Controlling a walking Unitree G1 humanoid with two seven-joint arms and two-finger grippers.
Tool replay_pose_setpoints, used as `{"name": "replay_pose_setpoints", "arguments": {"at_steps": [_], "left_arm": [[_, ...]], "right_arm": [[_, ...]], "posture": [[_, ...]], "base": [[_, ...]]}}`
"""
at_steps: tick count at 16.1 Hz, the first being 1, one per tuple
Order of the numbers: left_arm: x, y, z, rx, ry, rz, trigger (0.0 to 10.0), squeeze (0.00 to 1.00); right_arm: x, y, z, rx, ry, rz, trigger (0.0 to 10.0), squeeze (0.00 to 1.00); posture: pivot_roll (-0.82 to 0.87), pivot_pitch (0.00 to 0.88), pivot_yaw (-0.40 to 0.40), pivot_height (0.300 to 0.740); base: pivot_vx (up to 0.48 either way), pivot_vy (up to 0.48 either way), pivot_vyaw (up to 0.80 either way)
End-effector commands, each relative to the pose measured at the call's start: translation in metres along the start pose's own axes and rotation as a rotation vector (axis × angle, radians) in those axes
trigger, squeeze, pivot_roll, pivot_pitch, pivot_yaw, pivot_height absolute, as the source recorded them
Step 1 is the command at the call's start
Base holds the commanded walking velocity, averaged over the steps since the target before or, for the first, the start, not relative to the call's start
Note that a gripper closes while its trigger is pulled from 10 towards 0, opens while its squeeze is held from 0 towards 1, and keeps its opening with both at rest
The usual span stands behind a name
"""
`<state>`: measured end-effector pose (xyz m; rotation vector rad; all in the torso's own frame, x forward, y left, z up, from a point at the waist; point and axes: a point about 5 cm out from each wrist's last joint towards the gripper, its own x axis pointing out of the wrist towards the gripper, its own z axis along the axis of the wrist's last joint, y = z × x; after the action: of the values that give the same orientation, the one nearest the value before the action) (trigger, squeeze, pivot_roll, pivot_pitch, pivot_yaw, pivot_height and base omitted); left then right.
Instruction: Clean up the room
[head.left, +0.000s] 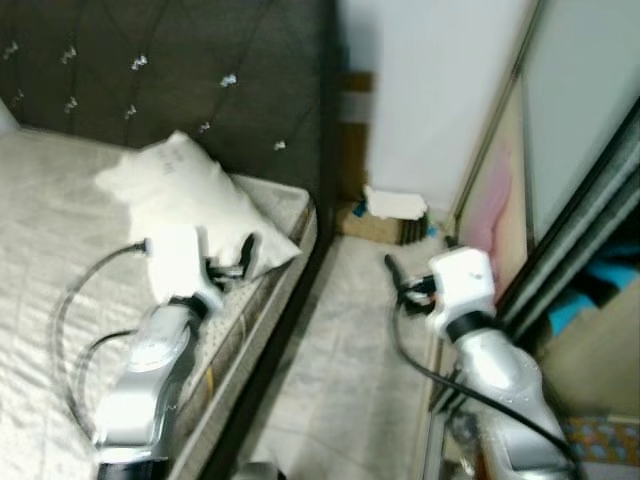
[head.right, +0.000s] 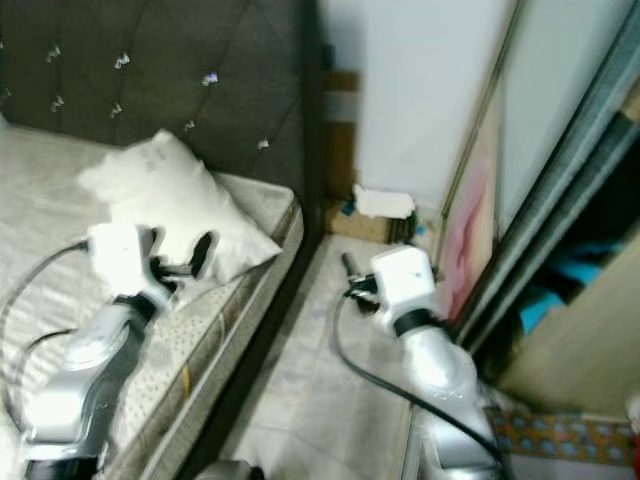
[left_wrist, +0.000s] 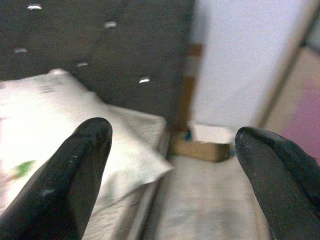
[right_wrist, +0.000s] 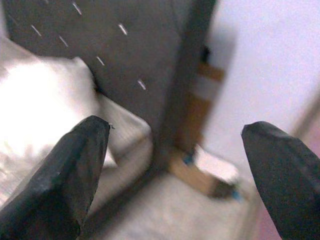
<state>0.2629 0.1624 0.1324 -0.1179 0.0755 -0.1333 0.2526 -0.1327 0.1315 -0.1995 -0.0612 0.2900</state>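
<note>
Left gripper (head.left: 228, 262), fingers spread wide, hovers beside the pillow (head.left: 190, 195) on the bed (head.left: 60, 210); right gripper (head.left: 398, 278), also wide, empty, faces far clutter (head.left: 395, 203).

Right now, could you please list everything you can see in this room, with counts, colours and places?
White soft pillow: one, on the bed's corner near the headboard.
Pale patterned mattress: one, on the robot's left.
Dark tufted headboard: one, behind the pillow.
Brown cardboard box with white item on top: one, on the floor against the white wall.
Pale tiled floor: between bed and sliding wardrobe door.
Left pincer: black, open, above the mattress edge beside the pillow.
Right pincer: black, open, above the floor.
</note>
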Motion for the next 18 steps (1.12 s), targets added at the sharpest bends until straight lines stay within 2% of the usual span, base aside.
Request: {"name": "replay_pose_setpoints", "arguments": {"at_steps": [1, 3, 13, 15, 18], "left_arm": [[0.0014, -0.0079, 0.0059, 0.005, -0.025, -0.034, 10.0, 0.00], [0.0024, -0.0061, 0.0071, 0.006, -0.028, -0.023, 10.0, 0.00], [0.0027, -0.0105, 0.0067, -0.011, -0.022, -0.039, 10.0, 0.00], [0.0019, -0.0110, 0.0068, 0.019, -0.017, -0.019, 10.0, 0.00], [-0.0002, -0.0103, 0.0058, -0.003, -0.016, -0.047, 10.0, 0.00]], "right_arm": [[-0.0035, -0.0069, -0.0041, -0.005, 0.018, -0.017, 10.0, 0.00], [-0.0029, -0.0057, -0.0038, -0.030, 0.014, -0.002, 10.0, 0.00], [-0.0025, -0.0051, -0.0040, -0.033, 0.013, 0.011, 10.0, 0.00], [-0.0023, -0.0052, -0.0039, -0.034, 0.012, 0.014, 10.0, 0.00], [-0.0021, -0.0050, -0.0039, -0.033, 0.011, 0.017, 10.0, 0.00]], "posture": [[0.04, 0.000, 0.021, 0.740], [0.04, 0.000, 0.014, 0.740], [0.03, 0.000, 0.001, 0.740], [0.03, 0.000, 0.000, 0.740], [0.04, 0.000, -0.002, 0.740]], "base": [[0.000, 0.000, 0.00], [0.000, 0.000, 0.80], [0.000, 0.000, 0.80], [0.000, 0.000, 0.80], [0.000, 0.000, 0.80]]}}
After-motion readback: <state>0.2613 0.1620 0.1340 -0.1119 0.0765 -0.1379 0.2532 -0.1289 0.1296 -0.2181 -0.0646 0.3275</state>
